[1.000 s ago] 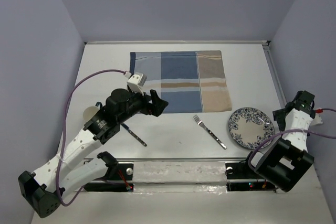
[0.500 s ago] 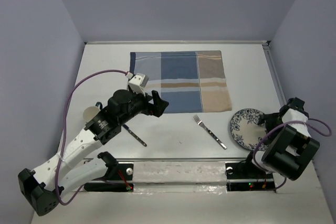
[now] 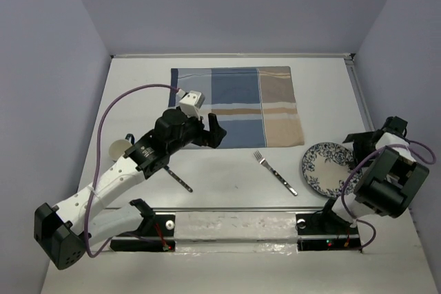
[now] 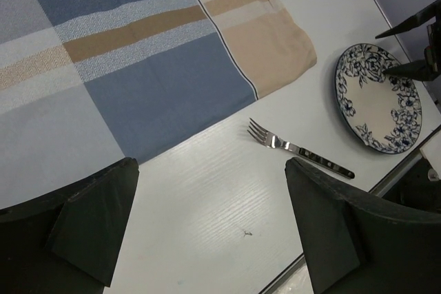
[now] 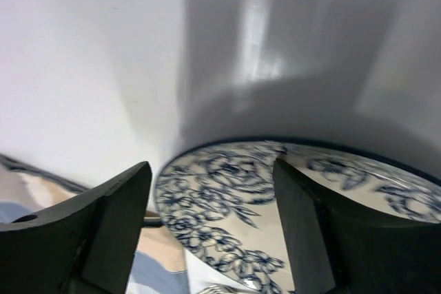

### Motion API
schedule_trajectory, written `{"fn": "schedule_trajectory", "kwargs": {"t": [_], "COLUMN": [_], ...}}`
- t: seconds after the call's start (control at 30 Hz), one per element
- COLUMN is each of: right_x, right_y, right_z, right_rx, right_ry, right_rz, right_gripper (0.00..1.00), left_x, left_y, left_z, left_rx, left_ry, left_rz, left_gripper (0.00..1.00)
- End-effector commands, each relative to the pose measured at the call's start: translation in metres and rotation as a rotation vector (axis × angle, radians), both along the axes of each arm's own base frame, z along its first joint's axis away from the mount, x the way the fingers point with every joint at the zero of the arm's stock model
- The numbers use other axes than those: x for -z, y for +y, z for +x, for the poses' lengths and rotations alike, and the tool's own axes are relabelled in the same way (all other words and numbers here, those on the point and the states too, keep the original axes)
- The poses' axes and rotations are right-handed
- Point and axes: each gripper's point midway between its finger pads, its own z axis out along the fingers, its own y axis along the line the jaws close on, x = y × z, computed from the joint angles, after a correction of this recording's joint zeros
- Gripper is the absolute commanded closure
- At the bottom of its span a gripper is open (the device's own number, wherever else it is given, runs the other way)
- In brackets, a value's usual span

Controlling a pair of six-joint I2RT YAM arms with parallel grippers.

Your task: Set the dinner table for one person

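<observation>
Two hands over the off-white surface [image 3: 227,194] that fills the view, knife [image 3: 178,178] at 7 o'clock, fork [image 3: 275,173] at 5, plate [image 3: 324,170] at 4, right hand [image 3: 356,148] released, fingers spread at the plate's 1 o'clock rim, left hand [image 4: 210,166] released, above the 7 o'clock corner of the striped mat [image 3: 238,105] at 12

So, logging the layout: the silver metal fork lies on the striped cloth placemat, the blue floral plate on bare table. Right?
No: the silver metal fork lies on the bare white table, off the striped cloth placemat; the top external view shows it. The blue floral plate is right.
</observation>
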Motion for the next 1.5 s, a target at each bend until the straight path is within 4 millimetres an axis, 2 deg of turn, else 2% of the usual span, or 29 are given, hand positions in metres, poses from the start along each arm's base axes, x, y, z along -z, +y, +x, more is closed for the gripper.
{"fn": "schedule_trajectory", "kwargs": {"t": [0.0, 0.03, 0.1, 0.13, 0.23, 0.27, 0.3, 0.37, 0.4, 0.5, 0.57, 0.67, 0.73, 0.77, 0.83, 0.9, 0.93, 0.97, 1.03, 1.07, 1.1, 1.13, 1.17, 1.2, 1.23, 1.3, 1.33, 1.37, 1.47], "right_x": [0.029, 0.037, 0.029, 0.035, 0.028, 0.024, 0.015, 0.017, 0.012, -0.006, -0.031, -0.054, -0.064, -0.073, -0.077, -0.069, -0.075, -0.071, -0.067, -0.059, -0.05, -0.061, -0.062, -0.058, -0.065, -0.061, -0.059, -0.055, -0.053], "right_y": [-0.024, -0.027, -0.043, -0.042, -0.056, -0.06, -0.065, -0.062, -0.065, -0.067, -0.064, -0.053, -0.052, -0.049, -0.048, -0.04, -0.04, -0.039, -0.041, -0.036, -0.043, -0.052, -0.056, -0.061, -0.066, -0.067, -0.067, -0.068, -0.075], "right_z": [0.027, 0.03, 0.053, 0.054, 0.088, 0.105, 0.115, 0.134, 0.151, 0.176, 0.194, 0.201, 0.197, 0.189, 0.175, 0.149, 0.144, 0.121, 0.092, 0.07, 0.044, 0.028, 0.013, -0.012, -0.027, -0.054, -0.061, -0.079, -0.098], "right_rx": [0.006, 0.007, 0.005, 0.007, 0.012, 0.001, 0.005, -0.002, -0.013, -0.024, -0.054, -0.103, -0.113, -0.121, -0.132, -0.144, -0.136, -0.122, -0.08, -0.065, -0.013, 0.03, 0.05, 0.083, 0.122, 0.164, 0.192, 0.236, 0.348], "right_ry": [-0.049, -0.032, -0.083, -0.08, -0.144, -0.175, -0.207, -0.226, -0.257, -0.328, -0.382, -0.423, -0.432, -0.442, -0.424, -0.36, -0.353, -0.282, -0.199, -0.123, -0.043, -0.036, -0.001, 0.086, 0.103, 0.183, 0.202, 0.249, 0.295], "right_rz": [-0.047, -0.038, -0.064, -0.052, -0.053, -0.056, -0.068, -0.052, -0.057, -0.075, -0.108, -0.141, -0.164, -0.187, -0.227, -0.235, -0.244, -0.273, -0.308, -0.302, -0.327, -0.365, -0.393, -0.431, -0.452, -0.439, -0.423, -0.384, -0.358], "right_gripper": [0.25, 0.25, 0.27, 0.27, 0.29, 0.3, 0.31, 0.31, 0.31, 0.32, 0.32, 0.32, 0.32, 0.32, 0.32, 0.32, 0.32, 0.32, 0.32, 0.32, 0.32, 0.32, 0.31, 0.28, 0.26, 0.2, 0.18, 0.16, 0.13], "left_x": [-0.034, -0.032, -0.037, -0.038, -0.038, -0.04, -0.041, -0.043, -0.048, -0.046, -0.049, -0.045, -0.043, -0.041, -0.039, -0.037, -0.04, -0.036, -0.038, -0.034, -0.033, -0.032, -0.031, -0.025, -0.027, -0.019, -0.022, -0.021, -0.018], "left_y": [-0.005, -0.007, -0.002, -0.003, -0.007, -0.009, -0.01, -0.011, -0.011, -0.009, -0.007, -0.005, -0.006, -0.009, -0.019, -0.033, -0.037, -0.043, -0.054, -0.058, -0.06, -0.06, -0.06, -0.059, -0.057, -0.056, -0.056, -0.06, -0.064], "left_z": [0.015, 0.017, 0.026, 0.029, 0.042, 0.044, 0.047, 0.056, 0.059, 0.069, 0.074, 0.078, 0.08, 0.079, 0.077, 0.074, 0.071, 0.071, 0.065, 0.064, 0.062, 0.059, 0.057, 0.053, 0.049, 0.039, 0.033, 0.025, 0.003], "left_rx": [-0.015, -0.012, -0.058, -0.063, -0.078, -0.081, -0.085, -0.095, -0.102, -0.12, -0.132, -0.142, -0.138, -0.124, -0.074, -0.004, 0.024, 0.049, 0.122, 0.141, 0.157, 0.171, 0.174, 0.182, 0.186, 0.206, 0.218, 0.243, 0.303], "left_ry": [-0.092, -0.091, -0.105, -0.103, -0.084, -0.081, -0.079, -0.075, -0.08, -0.066, -0.068, -0.06, -0.057, -0.051, -0.037, -0.015, -0.017, -0.004, 0.004, 0.013, 0.016, 0.018, 0.02, 0.032, 0.026, 0.044, 0.038, 0.042, 0.051], "left_rz": [-0.027, -0.014, 0.001, 0.004, 0.014, 0.008, 0.006, 0.007, 0.001, 0.014, 0.012, 0.022, 0.026, 0.031, 0.021, 0.005, -0.006, -0.004, -0.015, -0.009, -0.005, -0.004, -0.004, 0.002, -0.003, 0.007, 0.005, 0.008, 0.004], "left_gripper": [0.01, 0.01, 0.01, 0.01, 0.01, 0.01, 0.01, 0.01, 0.01, 0.01, 0.01, 0.01, 0.01, 0.01, 0.01, 0.01, 0.01, 0.01, 0.01, 0.01, 0.01, 0.01, 0.01, 0.01, 0.01, 0.01, 0.01, 0.01, 0.01]}}
